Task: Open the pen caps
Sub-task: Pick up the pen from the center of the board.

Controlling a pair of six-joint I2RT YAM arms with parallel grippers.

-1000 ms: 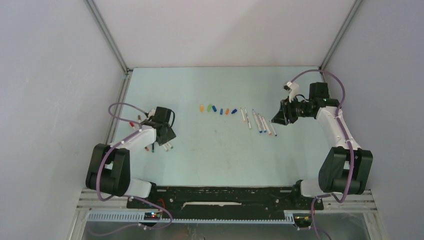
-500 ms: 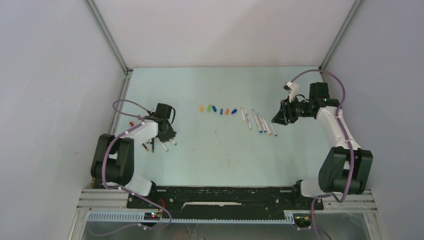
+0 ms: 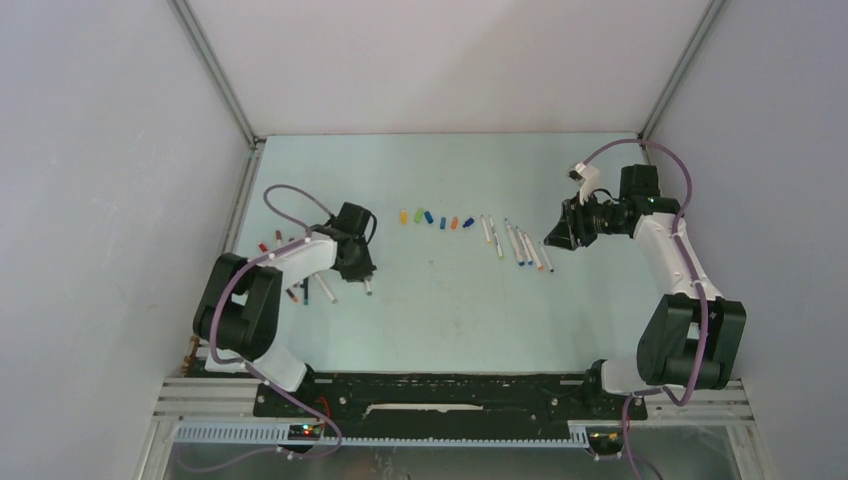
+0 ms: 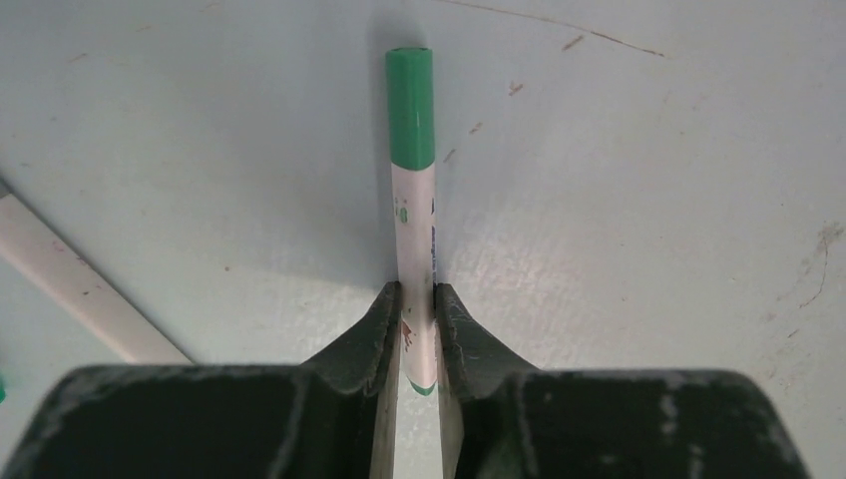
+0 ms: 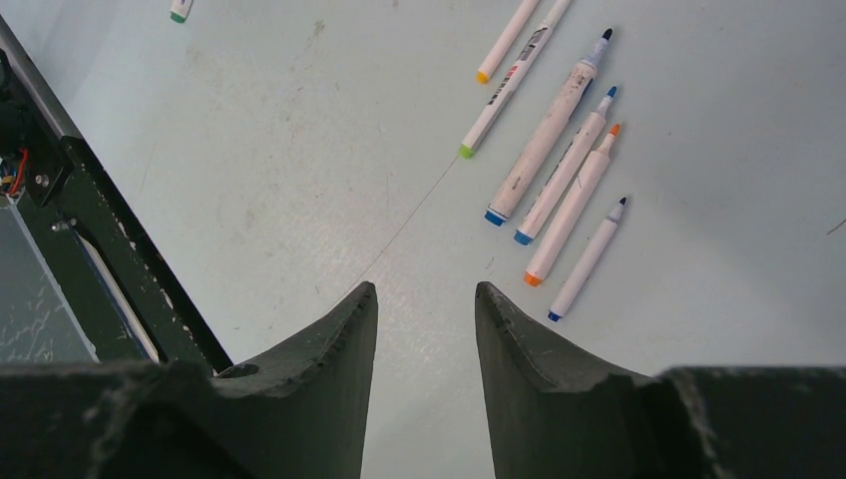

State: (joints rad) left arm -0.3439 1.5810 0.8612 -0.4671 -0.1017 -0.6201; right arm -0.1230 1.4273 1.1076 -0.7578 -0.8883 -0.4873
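Note:
In the left wrist view my left gripper (image 4: 416, 291) is shut on the white barrel of a pen (image 4: 416, 239). That pen's green cap (image 4: 411, 108) is still on, pointing away from the fingers. From above, the left gripper (image 3: 357, 265) holds this pen (image 3: 366, 284) low over the table. Several loose pen caps (image 3: 436, 219), yellow, green, blue and orange, lie in a row at mid-table. Right of them lie several uncapped pens (image 3: 520, 244). My right gripper (image 3: 556, 240) hovers beside those pens, open and empty (image 5: 424, 294), with the uncapped pens (image 5: 559, 170) ahead of its fingers.
More capped pens (image 3: 298, 288) lie to the left of the left gripper, one with a red cap (image 3: 263, 246) near the left wall. Another white barrel (image 4: 70, 284) shows at the left of the left wrist view. The black base rail (image 5: 110, 249) runs left of the right fingers.
The left gripper closed on the green-capped pen and moved right, away from the group of capped pens. The right arm has stayed where it was.

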